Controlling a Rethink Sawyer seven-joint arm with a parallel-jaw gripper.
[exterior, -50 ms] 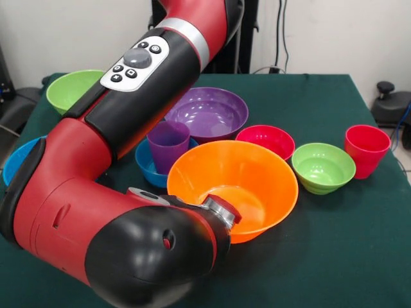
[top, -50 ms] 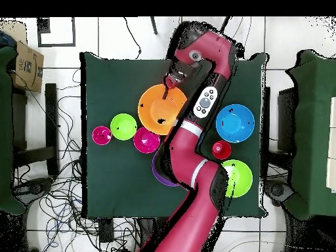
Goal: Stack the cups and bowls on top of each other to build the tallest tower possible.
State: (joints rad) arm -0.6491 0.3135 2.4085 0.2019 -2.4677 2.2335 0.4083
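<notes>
The claw (top, -50 ms: pixel 172 81) dips into the large glossy orange plastic bowl (exterior, -50 ms: pixel 253 179) near the surface's edge; whether it is wide or narrow I cannot tell. The bulky red arm (exterior, -50 ms: pixel 96 160) could knock the translucent purple tumbler (exterior, -50 ms: pixel 168 145) beside it. Green cloth surface (exterior, -50 ms: pixel 347 256), cable-strewn tiled floor (top, -50 ms: pixel 59 197).

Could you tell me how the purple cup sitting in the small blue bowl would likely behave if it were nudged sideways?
The purple cup is taller than wide, so it would probably tip rather than slide. It stands inside the small blue bowl, whose curved floor likely gives poor footing. Glossy, thin-looking plastic suggests it is light and slippery.
</notes>
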